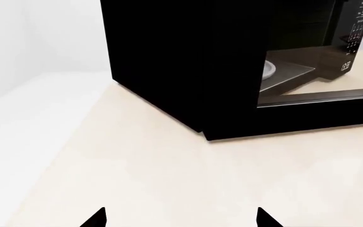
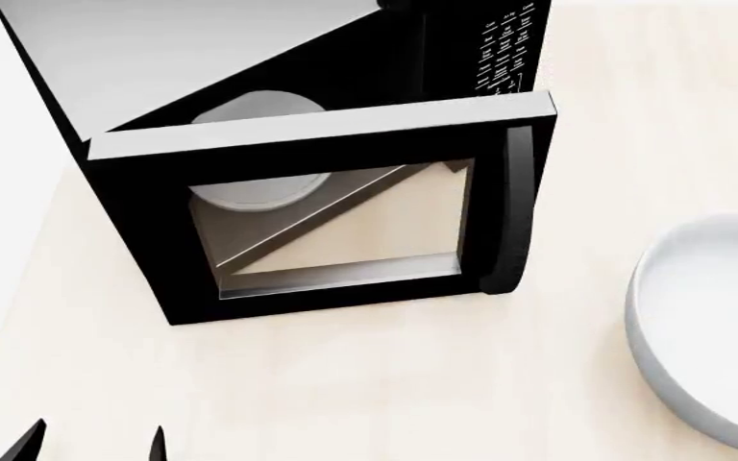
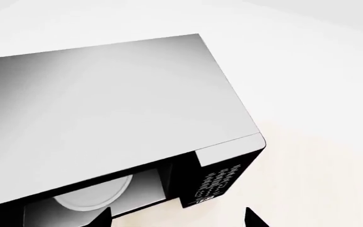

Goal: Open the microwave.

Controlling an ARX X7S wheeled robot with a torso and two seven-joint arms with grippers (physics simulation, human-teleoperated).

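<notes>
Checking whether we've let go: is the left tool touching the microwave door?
Apart. The head view shows the left tool low at the table edge, with bare table between it and the microwave door, which stands swung open.

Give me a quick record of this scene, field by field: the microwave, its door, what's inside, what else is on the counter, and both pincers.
microwave: black body, grey top, standing on a pale counter
door: swung partly open, glass window, vertical black handle at its free edge
inside: round white turntable plate
keypad: white labels, beside the opening
other item: white bowl on the counter, apart from the microwave
left pincer: open, holding nothing, low over the counter
right pincer: open, holding nothing, above the microwave's top
</notes>
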